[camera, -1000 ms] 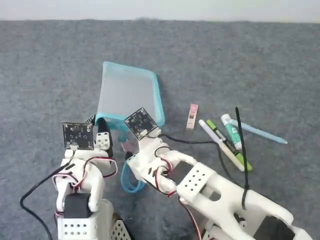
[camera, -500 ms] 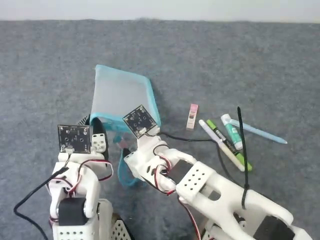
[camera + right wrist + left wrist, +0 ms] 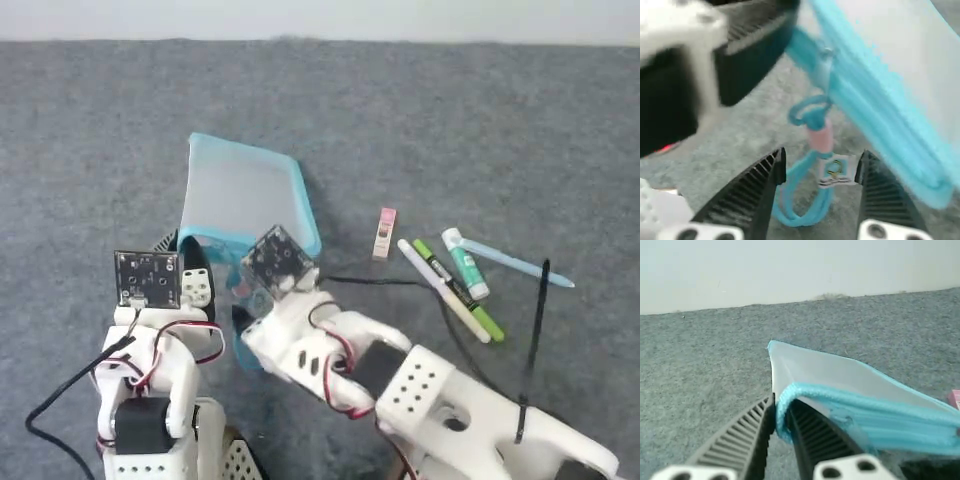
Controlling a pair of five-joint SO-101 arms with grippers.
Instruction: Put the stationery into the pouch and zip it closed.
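Note:
A translucent pouch [image 3: 245,195] with teal trim lies on the grey carpet. My left gripper [image 3: 195,250] is shut on its near left corner; in the left wrist view the ribbed fingers [image 3: 810,437] pinch the teal edge of the pouch [image 3: 840,382]. My right gripper [image 3: 820,187] stands open around the zipper's blue cord with its pink bead and white tag [image 3: 832,172], not touching it. In the high view the right gripper [image 3: 245,318] sits just near the pouch's zipper edge. To the right lie a pink eraser [image 3: 384,232], a white pen [image 3: 440,288], a green marker [image 3: 458,290], a glue stick [image 3: 465,262] and a light blue pen [image 3: 515,262].
Grey carpet [image 3: 480,130] covers the table, with a pale wall along the far edge. The right arm's white body [image 3: 420,390] and its black cable lie between the pouch and the stationery. The left gripper's dark finger [image 3: 747,45] shows close by in the right wrist view.
The pouch has slid a little to the left with my left gripper on it. My right arm has risen slightly and moved a little to the left, along the zipper cord.

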